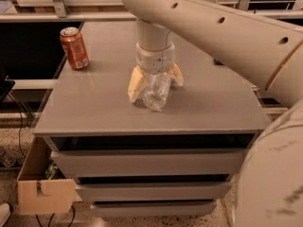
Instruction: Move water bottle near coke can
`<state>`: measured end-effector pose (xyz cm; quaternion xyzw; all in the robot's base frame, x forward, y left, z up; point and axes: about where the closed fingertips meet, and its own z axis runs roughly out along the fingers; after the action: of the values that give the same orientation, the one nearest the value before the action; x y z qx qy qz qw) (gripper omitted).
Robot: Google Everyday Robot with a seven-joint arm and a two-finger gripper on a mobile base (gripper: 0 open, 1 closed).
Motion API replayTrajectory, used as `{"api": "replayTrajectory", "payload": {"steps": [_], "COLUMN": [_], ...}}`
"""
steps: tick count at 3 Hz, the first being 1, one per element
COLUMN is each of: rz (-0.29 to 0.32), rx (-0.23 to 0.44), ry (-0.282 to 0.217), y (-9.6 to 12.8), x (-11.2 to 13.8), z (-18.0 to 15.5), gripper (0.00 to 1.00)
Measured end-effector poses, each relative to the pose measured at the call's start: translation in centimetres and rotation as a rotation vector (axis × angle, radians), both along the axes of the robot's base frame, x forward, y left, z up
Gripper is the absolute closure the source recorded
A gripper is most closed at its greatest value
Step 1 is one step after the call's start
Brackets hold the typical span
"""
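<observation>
The water bottle [156,92] is clear crinkly plastic and lies on its side near the middle of the grey table top [94,108]. My gripper [155,83] points straight down over it. Its tan fingers [136,85] stand spread on either side of the bottle, open, with the bottle between them. The bottle's cap end is hidden under the wrist. The coke can [74,48] is orange-red with a silver top and stands upright at the table's far left, well apart from the bottle and the gripper.
The table top ends in edges close to the can on the left and in front of the bottle. Drawer fronts [151,162] sit below it. A cardboard box [45,193] stands on the floor at the lower left. A metal rail [71,15] runs behind the table.
</observation>
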<state>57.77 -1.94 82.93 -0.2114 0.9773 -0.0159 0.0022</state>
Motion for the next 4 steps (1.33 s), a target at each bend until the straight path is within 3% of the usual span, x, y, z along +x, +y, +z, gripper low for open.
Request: {"api": "replayTrajectory", "payload": {"steps": [3,4], "rz": [0.000,0.027], "rx": [-0.036,-0.051], "ry": [-0.034,-0.086], "y": [-2.9,-4.3], "x": [0.6,1.2], "z": [1.8,4.4], "gripper": [0.87,1.00]}}
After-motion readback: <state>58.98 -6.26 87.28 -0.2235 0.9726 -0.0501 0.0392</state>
